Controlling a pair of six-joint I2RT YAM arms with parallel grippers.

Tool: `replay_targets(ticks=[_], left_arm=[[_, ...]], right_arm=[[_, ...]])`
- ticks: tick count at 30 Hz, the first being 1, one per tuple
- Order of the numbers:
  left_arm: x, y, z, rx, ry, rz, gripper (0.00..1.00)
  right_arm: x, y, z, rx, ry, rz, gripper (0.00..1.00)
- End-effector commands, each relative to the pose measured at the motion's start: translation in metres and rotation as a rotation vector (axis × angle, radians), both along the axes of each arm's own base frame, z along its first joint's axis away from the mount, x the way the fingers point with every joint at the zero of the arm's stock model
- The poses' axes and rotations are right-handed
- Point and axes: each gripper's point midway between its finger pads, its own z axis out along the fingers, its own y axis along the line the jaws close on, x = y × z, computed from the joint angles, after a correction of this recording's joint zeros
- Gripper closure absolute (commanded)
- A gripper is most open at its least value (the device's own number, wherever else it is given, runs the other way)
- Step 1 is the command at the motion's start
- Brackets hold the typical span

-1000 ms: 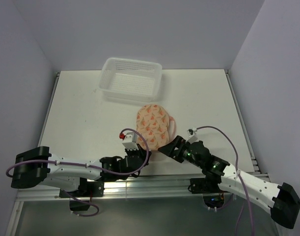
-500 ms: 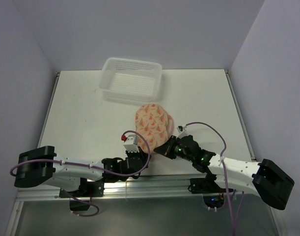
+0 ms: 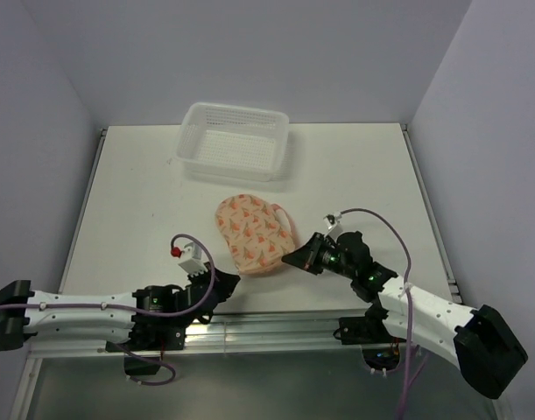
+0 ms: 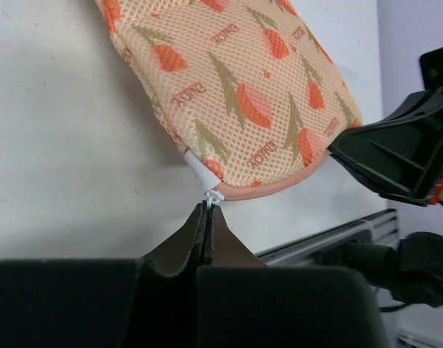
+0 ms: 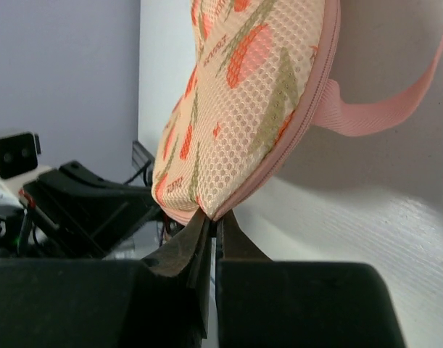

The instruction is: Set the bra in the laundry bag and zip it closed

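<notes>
I think you are doing the zipping step right now. The laundry bag (image 3: 252, 231) is lying near the middle of the desk (image 3: 136, 192). The white basket (image 3: 235, 140) is sitting apart from it, at the bag's 12 o'clock. I am not seeing the bra in any view, so I am guessing it is already tucked inside the bag.

Your left pincer (image 4: 207, 209) is squeezed all the way shut. It is pinching the little white zipper pull (image 4: 212, 196) at the bag's 7 o'clock corner. Your right pincer (image 5: 210, 217) is squeezed shut too. It is biting the bag's soft edge at about 4 o'clock and pinning that end in place. A pink loop (image 5: 384, 109) is sticking out of the bag at about 2 o'clock.

The edge running between your two pincers is looking closed. I cannot tell how much of the zipper is open on the far side.

For the next move, I am thinking the right pincer needs to hold firm. The left one then needs to open and let go of the pull, staying low to the desk. If you tug before it opens, the bag may slip out of the right pincer. The tiny pull may also pop free.
</notes>
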Motion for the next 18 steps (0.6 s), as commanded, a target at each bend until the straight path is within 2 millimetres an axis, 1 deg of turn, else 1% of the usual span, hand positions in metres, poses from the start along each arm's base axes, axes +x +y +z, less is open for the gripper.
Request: replay_targets(ticks=[1,3,4,6,7,9,10,11,12,13,14,15,16,17,18], left_arm=[[0.0,0.054,-0.035,0.152,0.036,0.101,1.0],[0.0,0.056,-0.038,0.147,0.029,0.1,1.0],[0.001,0.054,-0.036,0.135,0.022,0.1,1.0],[0.005,0.055,-0.033,0.155,-0.005,0.113,1.0],[0.007,0.053,-0.031,0.178,-0.013,0.116,1.0],[0.012,0.048,-0.025,0.211,-0.048,0.125,1.0],[0.015,0.041,-0.022,0.241,-0.058,0.129,1.0],[0.016,0.042,-0.023,0.276,-0.063,0.137,1.0],[0.019,0.04,-0.02,0.289,-0.071,0.155,0.98],[0.021,0.033,-0.016,0.313,-0.074,0.16,0.88],[0.021,0.029,-0.014,0.318,-0.074,0.165,0.83],[0.02,0.031,-0.012,0.347,-0.079,0.168,0.81],[0.022,0.024,-0.001,0.339,-0.098,0.178,0.74],[0.019,0.021,0.005,0.334,-0.108,0.173,0.71],[0.018,0.024,0.009,0.355,-0.118,0.172,0.66]], right_arm=[[0.03,-0.025,0.0,-0.085,-0.073,-0.1,1.0],[0.033,-0.025,-0.003,-0.107,-0.076,-0.083,1.0],[0.038,-0.023,-0.005,-0.126,-0.063,-0.072,1.0],[0.041,-0.017,-0.007,-0.143,-0.056,-0.037,1.0],[0.047,-0.012,-0.008,-0.149,-0.044,-0.026,1.0],[0.054,-0.008,-0.011,-0.162,-0.036,-0.019,1.0],[0.06,-0.004,-0.016,-0.176,-0.018,-0.012,1.0],[0.063,-0.001,-0.018,-0.186,-0.01,-0.003,1.0],[0.064,0.0,-0.026,-0.21,0.008,0.014,1.0],[0.069,0.004,-0.022,-0.208,0.0,0.021,1.0],[0.07,0.005,-0.024,-0.225,0.0,0.036,1.0],[0.07,0.006,-0.027,-0.242,0.009,0.052,1.0],[0.067,0.006,-0.029,-0.256,0.025,0.069,1.0],[0.063,0.005,-0.031,-0.273,0.013,0.087,1.0],[0.058,0.004,-0.032,-0.291,0.007,0.098,0.98]])
